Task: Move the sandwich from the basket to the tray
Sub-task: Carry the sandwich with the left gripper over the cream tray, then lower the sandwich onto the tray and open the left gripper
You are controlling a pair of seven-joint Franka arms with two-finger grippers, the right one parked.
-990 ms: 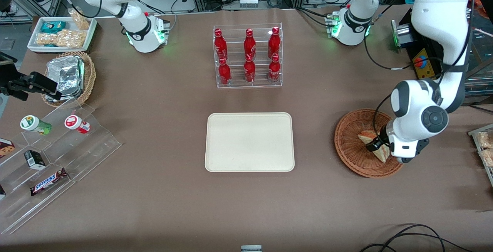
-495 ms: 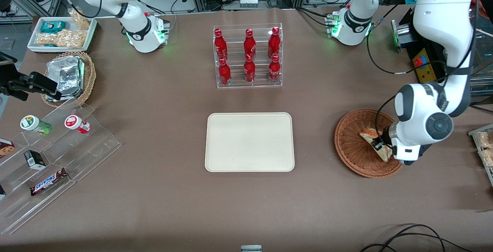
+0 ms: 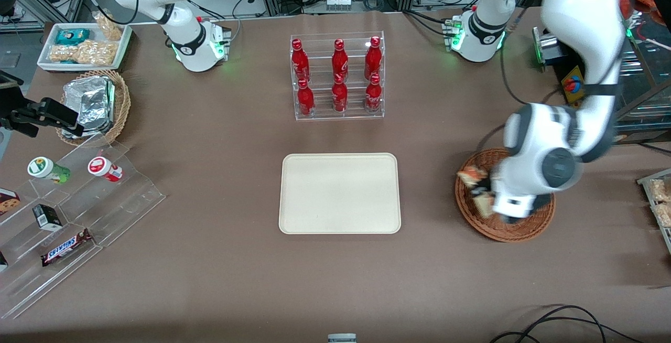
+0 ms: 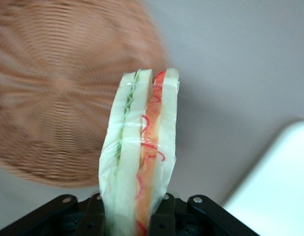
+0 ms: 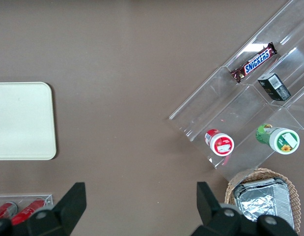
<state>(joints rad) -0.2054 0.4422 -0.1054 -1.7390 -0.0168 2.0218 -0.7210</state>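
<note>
My left gripper is shut on the sandwich, a clear-wrapped wedge of white bread with green and orange-red filling. It holds the sandwich above the tray-side rim of the reddish-brown wicker basket. In the left wrist view the sandwich stands between the black fingers, with the basket below it and a corner of the tray showing. The cream tray lies bare at the table's middle.
A clear rack of red bottles stands farther from the front camera than the tray. Toward the parked arm's end are a tan basket of foil packs, a white snack tray and a clear stepped display.
The gripper has lifted the sandwich out of the basket's bowl and carried it toward the tray, now above the basket's rim. The basket has stayed put.
</note>
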